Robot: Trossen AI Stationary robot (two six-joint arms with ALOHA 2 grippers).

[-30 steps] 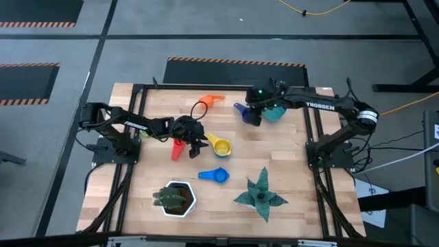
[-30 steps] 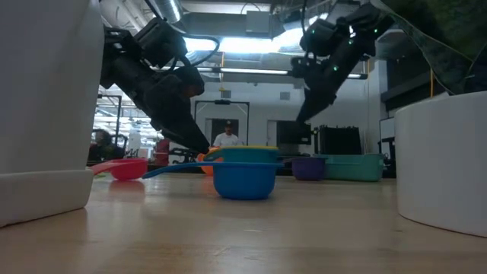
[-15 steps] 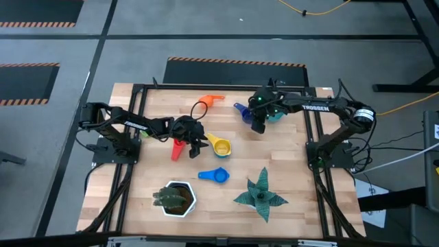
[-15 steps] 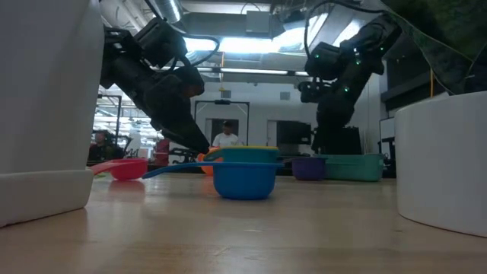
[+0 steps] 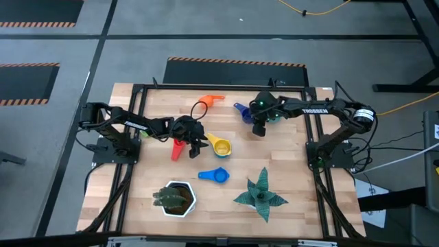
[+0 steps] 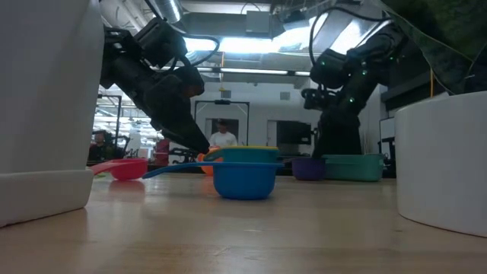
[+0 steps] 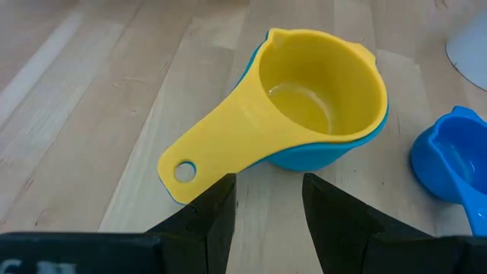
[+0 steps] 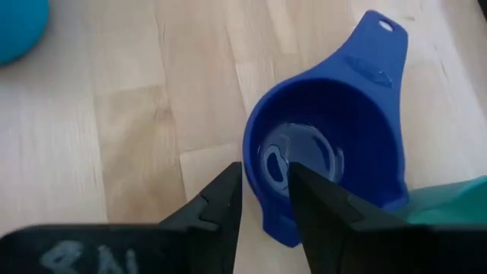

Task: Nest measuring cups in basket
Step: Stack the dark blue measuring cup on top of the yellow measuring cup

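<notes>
A dark blue cup (image 5: 241, 110) (image 8: 335, 144) stands on the table beside the teal basket (image 5: 276, 114) (image 8: 464, 199), which my right arm partly covers. My right gripper (image 8: 265, 186) (image 5: 258, 128) is open and points down, its fingers astride that cup's near rim; whether they touch it, I cannot tell. My left gripper (image 7: 269, 199) (image 5: 197, 140) is open and stands just short of the handle of a yellow cup (image 7: 319, 84) (image 5: 219, 145) that is nested in a light blue one (image 7: 319, 156). A red cup (image 5: 177, 148) lies under the left arm.
An orange cup (image 5: 213, 100) lies near the far edge and a blue cup (image 5: 215, 175) (image 6: 243, 180) toward the near edge. A white hexagonal pot (image 5: 175, 197) and a green star-shaped plant (image 5: 261, 196) stand at the near edge. People show in the room behind.
My right gripper has come down from above the table toward the dark blue cup, shifting slightly toward the near edge and tipping more steeply downward. The cups have stayed where they were.
</notes>
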